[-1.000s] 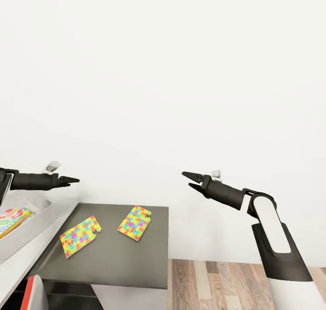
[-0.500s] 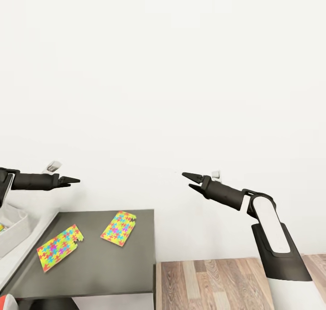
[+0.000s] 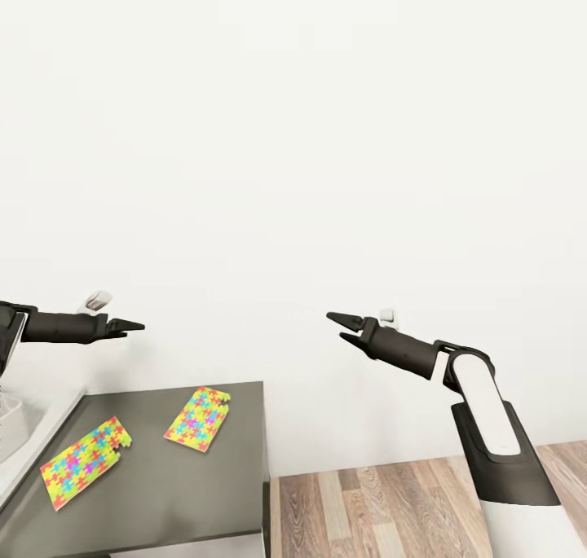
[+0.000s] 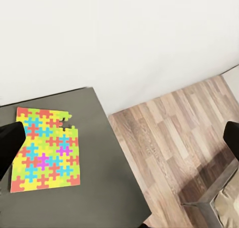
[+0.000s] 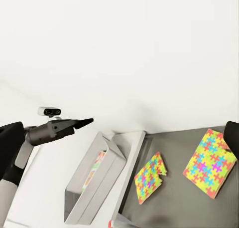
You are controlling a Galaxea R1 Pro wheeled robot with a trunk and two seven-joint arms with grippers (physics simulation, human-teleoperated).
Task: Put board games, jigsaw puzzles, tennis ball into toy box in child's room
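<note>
Two jigsaw puzzles flat on dark counter, apart. Left gripper open, empty; right gripper released, both raised above the counter.

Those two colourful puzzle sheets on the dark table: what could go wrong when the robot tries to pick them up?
Both puzzles lie flat on the dark table, so a gripper may struggle to get under them. The right gripper and the left gripper hang well above the tabletop. The toy box sits off to the left, so a thin sheet could slip on the way there.
</note>
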